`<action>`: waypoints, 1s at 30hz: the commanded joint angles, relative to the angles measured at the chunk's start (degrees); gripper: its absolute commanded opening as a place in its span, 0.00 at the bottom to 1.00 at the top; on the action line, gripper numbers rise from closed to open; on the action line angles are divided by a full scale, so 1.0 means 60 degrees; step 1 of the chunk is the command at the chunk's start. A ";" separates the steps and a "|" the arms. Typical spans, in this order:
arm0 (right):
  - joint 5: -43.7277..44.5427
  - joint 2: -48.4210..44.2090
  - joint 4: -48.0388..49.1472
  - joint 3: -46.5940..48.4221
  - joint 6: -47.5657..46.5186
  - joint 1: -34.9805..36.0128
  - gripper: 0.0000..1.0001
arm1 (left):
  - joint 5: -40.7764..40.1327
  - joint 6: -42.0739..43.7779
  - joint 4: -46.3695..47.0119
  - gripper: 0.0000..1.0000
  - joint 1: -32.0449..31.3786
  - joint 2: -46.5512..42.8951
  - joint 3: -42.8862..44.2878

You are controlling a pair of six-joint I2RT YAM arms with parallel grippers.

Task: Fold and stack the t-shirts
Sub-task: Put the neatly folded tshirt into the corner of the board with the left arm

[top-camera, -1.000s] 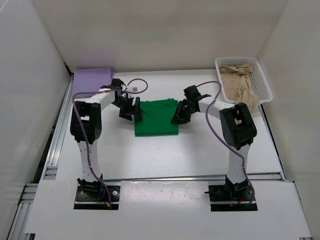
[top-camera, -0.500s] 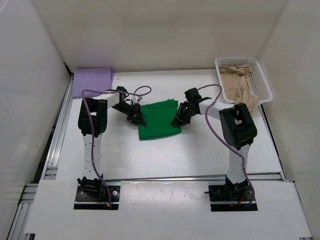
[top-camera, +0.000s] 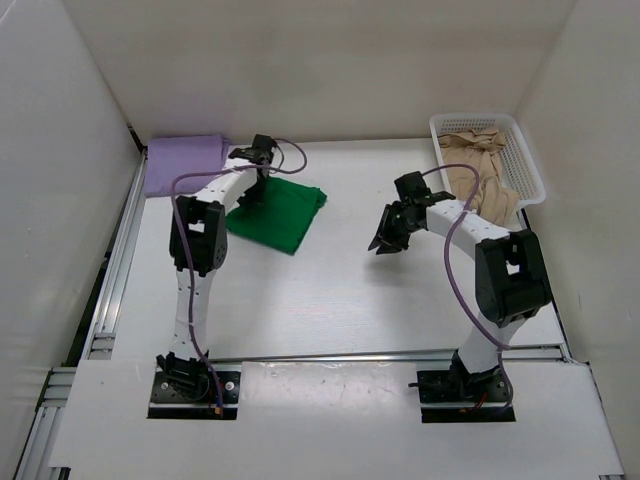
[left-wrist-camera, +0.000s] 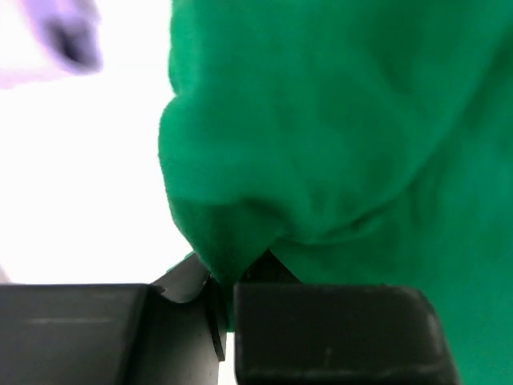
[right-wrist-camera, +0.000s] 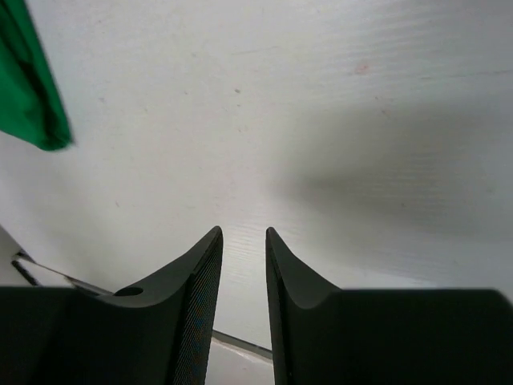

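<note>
The folded bright green t-shirt [top-camera: 278, 212] lies on the table at the back left, its left edge pinched in my left gripper [top-camera: 250, 197]. In the left wrist view the gripper [left-wrist-camera: 223, 277] is shut on a fold of green cloth [left-wrist-camera: 337, 144]. The lavender t-shirt [top-camera: 185, 160] lies folded in the far left corner, just beyond the green one. The tan t-shirt [top-camera: 478, 170] lies crumpled in the basket. My right gripper [top-camera: 384, 243] hovers over bare table right of centre, and its fingers [right-wrist-camera: 244, 237] stand a little apart with nothing between them. A corner of the green t-shirt [right-wrist-camera: 28, 88] shows at that view's left edge.
The white mesh basket [top-camera: 532, 165] stands at the back right corner. White walls close in the table on the left, back and right. A metal rail [top-camera: 110, 290] runs along the left edge.
My left gripper shut on the green t-shirt and dragged it back and left toward the lavender one. My right gripper came off the shirt and moved right.
</note>
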 commanded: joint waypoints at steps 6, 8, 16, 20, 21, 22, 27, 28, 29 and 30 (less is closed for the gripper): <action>0.0762 -0.0400 -0.1116 0.0648 -0.0691 -0.0053 0.33 | -0.5782 0.0086 0.1990 0.10 -0.0156 0.1075 0.1873; 0.0763 -0.0401 -0.1204 0.0648 -0.0692 -0.0053 0.33 | -0.5870 0.0086 0.2209 0.10 -0.0155 0.1075 0.2268; 0.1056 -0.0591 -0.1409 0.0561 -0.0883 -0.0141 0.33 | -0.5798 0.0086 0.2488 0.10 0.0811 0.0432 0.2710; 0.1056 -0.0679 -0.1409 0.0472 -0.0971 -0.0229 0.33 | -0.5651 0.0086 0.2576 0.10 0.1178 0.0167 0.2710; 0.1056 -0.0679 -0.1409 0.0472 -0.0971 -0.0229 0.33 | -0.5564 0.0086 0.2663 0.10 0.1323 0.0167 0.2710; 0.1056 -0.0679 -0.1409 0.0472 -0.0971 -0.0229 0.33 | -0.5563 0.0086 0.2664 0.10 0.1513 0.0080 0.2623; 0.1143 -0.0766 -0.1497 0.0472 -0.0971 -0.0229 0.33 | -0.5169 0.0086 0.2664 0.10 0.1953 -0.0183 0.2739; 0.1143 -0.0767 -0.1497 0.0472 -0.0971 -0.0229 0.33 | -0.5167 0.0086 0.2751 0.10 0.2056 -0.0272 0.2739; 0.1143 -0.0767 -0.1497 0.0472 -0.0971 -0.0229 0.33 | -0.5066 0.0086 0.2752 0.10 0.2057 -0.0418 0.2739; 0.1143 -0.0767 -0.1584 0.0472 -0.1058 -0.0229 0.33 | -0.4949 0.0086 0.2752 0.10 0.2159 -0.0419 0.2739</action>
